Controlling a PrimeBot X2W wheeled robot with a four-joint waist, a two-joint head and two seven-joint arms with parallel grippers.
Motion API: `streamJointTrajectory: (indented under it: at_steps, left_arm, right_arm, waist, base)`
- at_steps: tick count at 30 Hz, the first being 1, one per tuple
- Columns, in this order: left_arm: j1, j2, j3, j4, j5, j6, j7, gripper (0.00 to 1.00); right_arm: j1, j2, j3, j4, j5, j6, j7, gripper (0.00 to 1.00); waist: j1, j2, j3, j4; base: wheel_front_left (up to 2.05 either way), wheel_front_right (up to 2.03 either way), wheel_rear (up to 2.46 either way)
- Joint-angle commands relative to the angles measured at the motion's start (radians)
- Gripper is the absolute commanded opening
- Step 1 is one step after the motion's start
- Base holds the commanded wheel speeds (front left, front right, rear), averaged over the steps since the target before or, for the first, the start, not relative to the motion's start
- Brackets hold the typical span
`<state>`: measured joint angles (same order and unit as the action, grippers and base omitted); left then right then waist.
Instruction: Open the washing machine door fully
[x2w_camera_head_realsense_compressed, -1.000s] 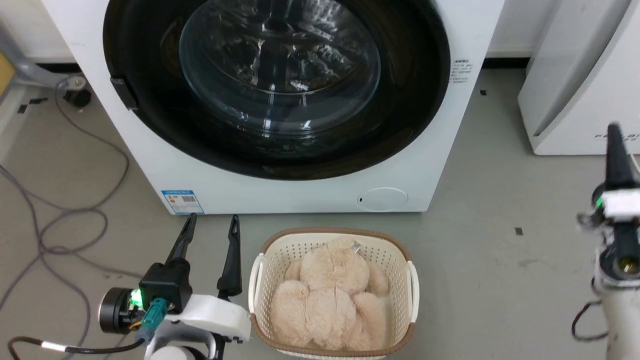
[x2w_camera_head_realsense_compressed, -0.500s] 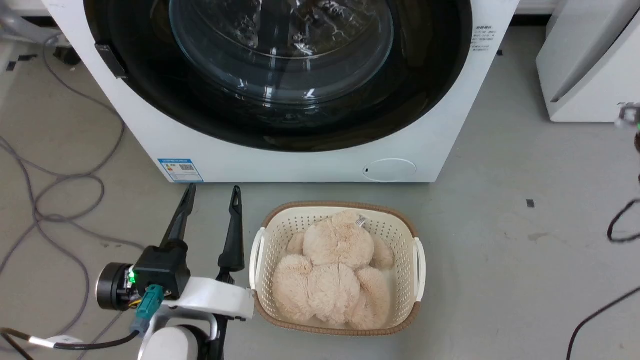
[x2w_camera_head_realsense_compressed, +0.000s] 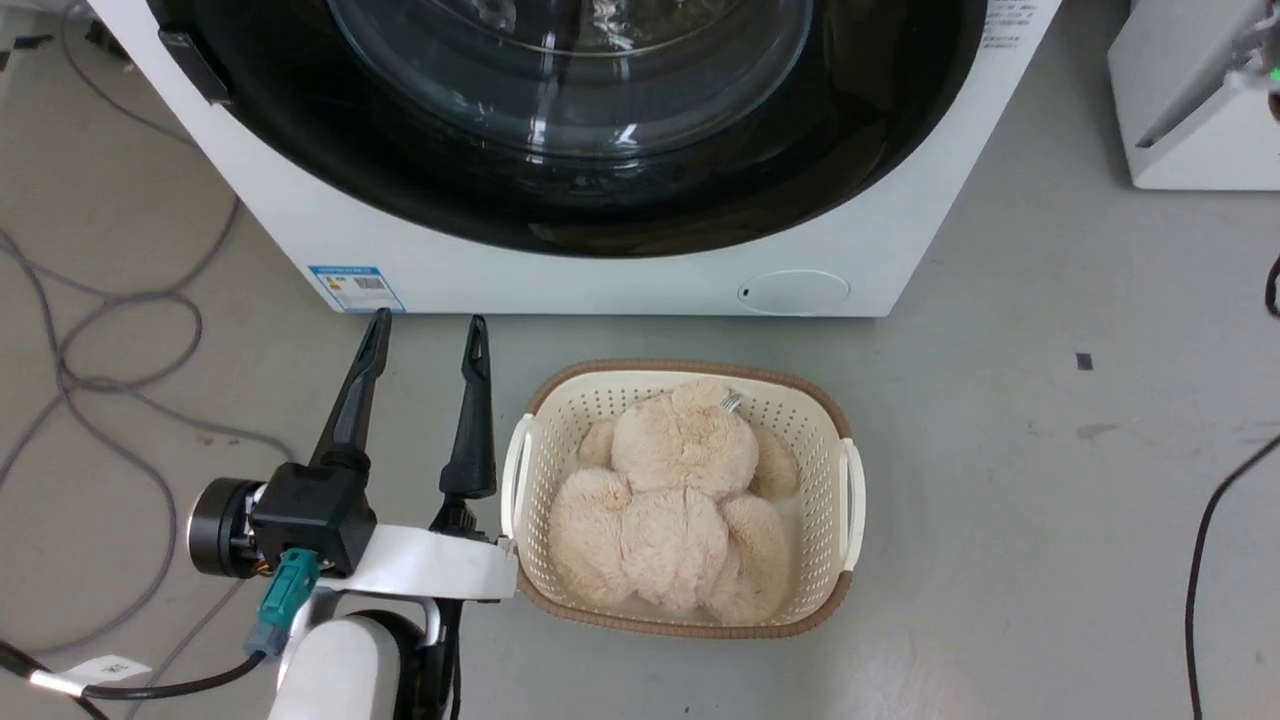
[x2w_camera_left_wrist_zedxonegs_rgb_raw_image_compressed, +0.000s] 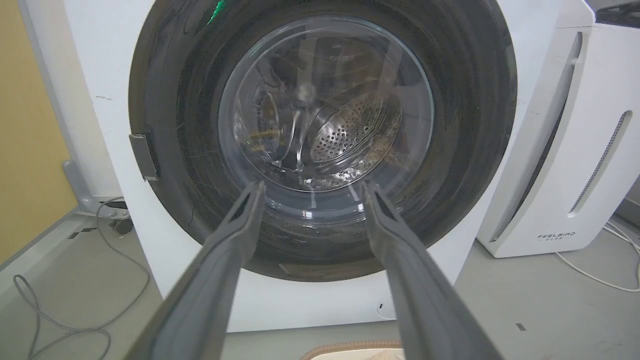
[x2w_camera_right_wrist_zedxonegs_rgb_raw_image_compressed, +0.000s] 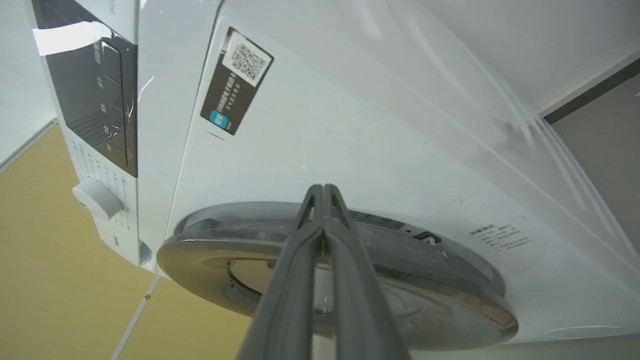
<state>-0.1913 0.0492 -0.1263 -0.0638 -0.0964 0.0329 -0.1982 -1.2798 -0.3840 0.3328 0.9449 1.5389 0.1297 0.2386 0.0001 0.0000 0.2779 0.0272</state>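
Note:
The washing machine door (x2w_camera_head_realsense_compressed: 600, 215) is a big glossy black round with a clear glass bowl in its centre. It lies closed against the white machine front, its small tab (x2w_camera_head_realsense_compressed: 190, 65) on the left rim. My left gripper (x2w_camera_head_realsense_compressed: 428, 325) hovers open and empty over the floor just in front of the machine, left of the basket. In the left wrist view its fingers (x2w_camera_left_wrist_zedxonegs_rgb_raw_image_compressed: 312, 186) frame the door (x2w_camera_left_wrist_zedxonegs_rgb_raw_image_compressed: 320, 110) from a distance. In the right wrist view my right gripper (x2w_camera_right_wrist_zedxonegs_rgb_raw_image_compressed: 322, 187) is shut on nothing, its tips close to the edge of the door (x2w_camera_right_wrist_zedxonegs_rgb_raw_image_compressed: 425, 280), which is seen from the side.
A cream basket (x2w_camera_head_realsense_compressed: 835, 440) holding a beige plush toy (x2w_camera_head_realsense_compressed: 670, 500) stands on the floor before the machine. Grey cables (x2w_camera_head_realsense_compressed: 100, 330) loop at the left and a black cable (x2w_camera_head_realsense_compressed: 1200, 560) runs at the right. A white appliance (x2w_camera_head_realsense_compressed: 1190, 130) stands right of the machine.
The head camera has tilted down, shifting the whole picture up. My right gripper has risen from the right side up towards the door's edge. The left gripper holds its place.

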Motion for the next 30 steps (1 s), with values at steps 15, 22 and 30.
streamJointTrajectory:
  at_steps: [15,22,30]
  left_arm:
    - [-0.067,0.001,-0.033,-0.030,-0.031,0.021,-0.039,1.00]
    - [-0.090,0.001,-0.047,-0.041,-0.041,0.029,-0.054,1.00]
    - [-0.104,0.001,-0.055,-0.037,-0.045,0.033,-0.064,1.00]
  right_arm:
    - [-0.254,0.024,0.233,0.125,0.113,0.001,0.232,0.00]
    - [-0.344,0.042,0.314,0.204,0.176,0.001,0.280,0.00]
    - [-0.403,0.072,0.380,0.267,0.209,0.001,0.323,0.00]
  waist:
    - [-0.0001,0.0000,0.088,0.026]
    - [-0.0001,0.0000,0.124,0.033]
    - [-0.0001,0.0000,0.146,0.037]
  base:
    - [0.00,0.00,0.00]
    - [0.00,0.00,0.00]
    - [0.00,0.00,0.00]
